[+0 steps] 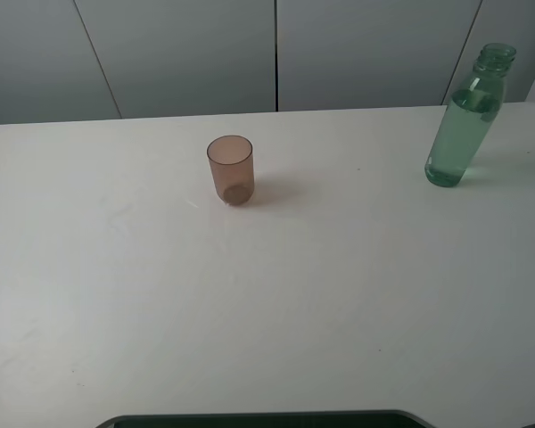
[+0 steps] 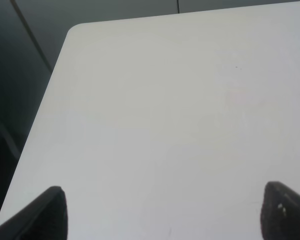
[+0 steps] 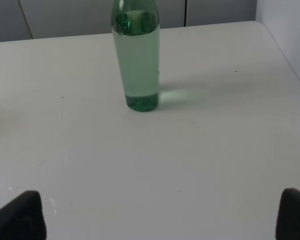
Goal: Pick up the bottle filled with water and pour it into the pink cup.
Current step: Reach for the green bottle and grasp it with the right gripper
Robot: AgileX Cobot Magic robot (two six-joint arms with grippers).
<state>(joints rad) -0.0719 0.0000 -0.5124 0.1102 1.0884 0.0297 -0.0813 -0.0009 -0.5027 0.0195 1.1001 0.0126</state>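
Observation:
The green translucent bottle (image 1: pixel 464 120) stands upright and uncapped at the far right of the white table, nearly full of water. It also shows in the right wrist view (image 3: pixel 136 55), ahead of my right gripper (image 3: pixel 162 220), whose dark fingertips (image 3: pixel 20 216) stand wide apart and empty. The pink cup (image 1: pixel 230 169) stands upright near the table's far middle, left of the bottle. My left gripper (image 2: pixel 162 215) is open and empty over bare table near the left edge; the cup is not in its view. Neither gripper shows in the exterior high view.
The white table (image 1: pixel 267 303) reaches grey wall panels (image 1: pixel 187 53) at the back. Its rounded far left corner (image 2: pixel 77 30) shows in the left wrist view. A dark edge (image 1: pixel 267 417) lies along the table's front.

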